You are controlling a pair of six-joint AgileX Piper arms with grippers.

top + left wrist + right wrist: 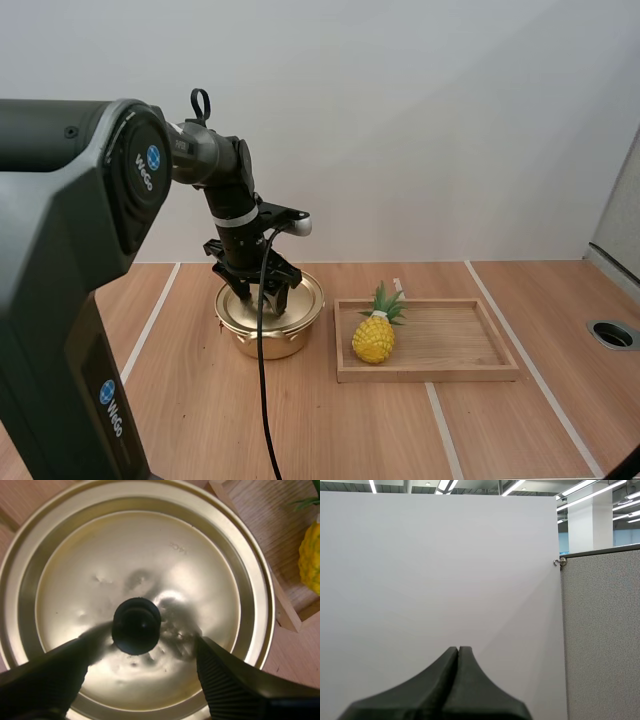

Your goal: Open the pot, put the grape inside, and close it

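Left gripper (263, 290): spread wide, pointing down over the pot. In the left wrist view (152, 634) one finger (60, 670) lies close beside the knob, while the other (225, 680) stands clear of it.
Right gripper (458, 651): fingers pressed together into one dark wedge, holding nothing.
Pot (268, 338): gold-coloured, standing on the desk (200, 400) just left of the tray.
Lid (150, 555): sitting on the pot, so it is closed.
Knob (136, 625): black, at the lid's centre, between the spread fingers.
Fruit: a yellow pineapple (373, 338) rather than a grape, standing at the left end of the tray.
Tray (430, 375): wooden, beside the pot.
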